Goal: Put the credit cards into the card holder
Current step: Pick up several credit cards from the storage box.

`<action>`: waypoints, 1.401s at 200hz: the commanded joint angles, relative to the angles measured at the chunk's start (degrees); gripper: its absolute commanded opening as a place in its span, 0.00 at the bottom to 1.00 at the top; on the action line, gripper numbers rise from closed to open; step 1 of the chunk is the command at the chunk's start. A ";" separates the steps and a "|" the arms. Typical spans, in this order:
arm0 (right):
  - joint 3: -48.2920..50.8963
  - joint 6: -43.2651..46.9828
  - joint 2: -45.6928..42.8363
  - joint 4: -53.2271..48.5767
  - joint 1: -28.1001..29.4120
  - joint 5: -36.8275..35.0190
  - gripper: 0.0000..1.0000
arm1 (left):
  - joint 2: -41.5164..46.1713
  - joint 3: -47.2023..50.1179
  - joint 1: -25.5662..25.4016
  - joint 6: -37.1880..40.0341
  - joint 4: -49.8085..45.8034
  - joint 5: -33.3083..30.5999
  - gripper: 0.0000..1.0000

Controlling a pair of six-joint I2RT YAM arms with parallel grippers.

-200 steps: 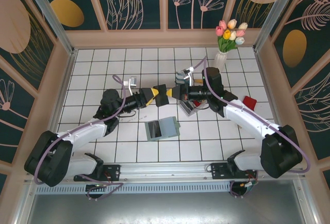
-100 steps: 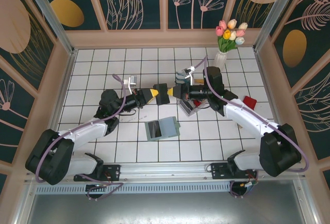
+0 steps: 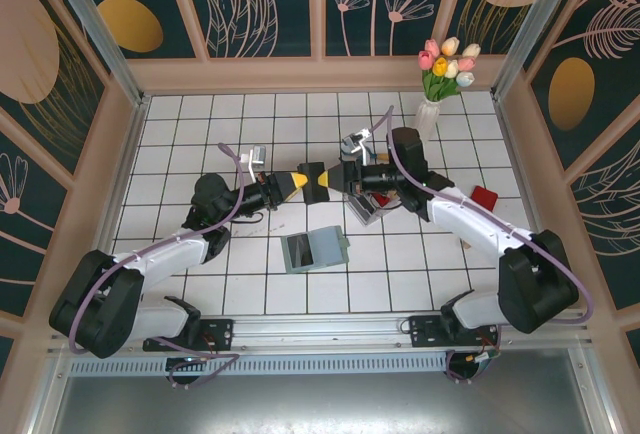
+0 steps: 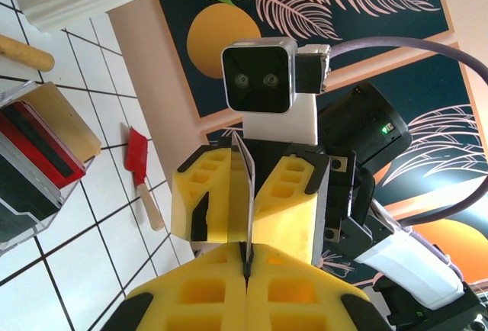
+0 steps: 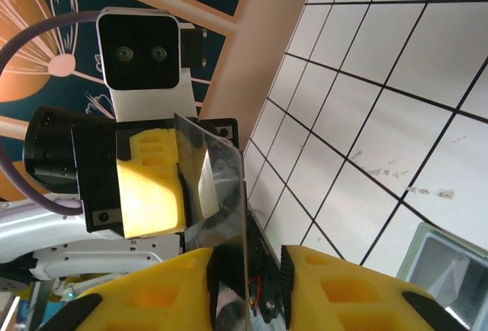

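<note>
Credit card [image 4: 248, 186] is up in the air right between our two grippers, mid-handoff by the look of it. Left gripper [image 4: 245, 289] has its fingers pressed together on one edge of the card. Right gripper [image 5: 248, 285] has its fingers apart, with the card's edge sitting in the gap and touching neither side as far as we can see. So the left arm is the only one actually holding it.

The card's long axis runs across the line from one gripper to the other, front to back over the table. The card holder [image 3: 315, 250] lies open on the tiles, below the meeting point and back toward the arm bases, about equally close to both arms. We reckon the next bit hangs on that: the card has to come down and back, lined up with the holder. The grey tray [image 3: 365, 211] sits just beside the holder, on the right arm's side.
</note>
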State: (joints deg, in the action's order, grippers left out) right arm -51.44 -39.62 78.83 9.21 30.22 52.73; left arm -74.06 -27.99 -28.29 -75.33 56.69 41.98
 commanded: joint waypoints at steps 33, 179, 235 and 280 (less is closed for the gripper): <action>-0.25 2.61 -0.07 -3.66 0.02 -3.91 0.14 | 0.76 -0.18 0.01 -0.18 3.49 1.78 0.13; 0.35 2.08 0.01 -2.29 -0.33 -1.65 0.32 | -1.22 0.10 0.00 -2.35 6.49 2.58 0.02; -0.69 4.40 0.01 -7.31 -0.54 -6.56 0.19 | -1.50 0.13 0.04 -2.48 6.00 2.81 0.12; -0.45 4.55 0.10 -6.94 -0.60 -5.35 0.18 | -1.73 -0.42 0.04 -2.71 6.38 3.16 0.18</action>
State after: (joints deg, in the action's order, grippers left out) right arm -51.70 -36.32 78.81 4.38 30.04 49.06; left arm -76.18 -27.64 -28.12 -77.76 57.69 43.16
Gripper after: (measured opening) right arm 0.183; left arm 0.176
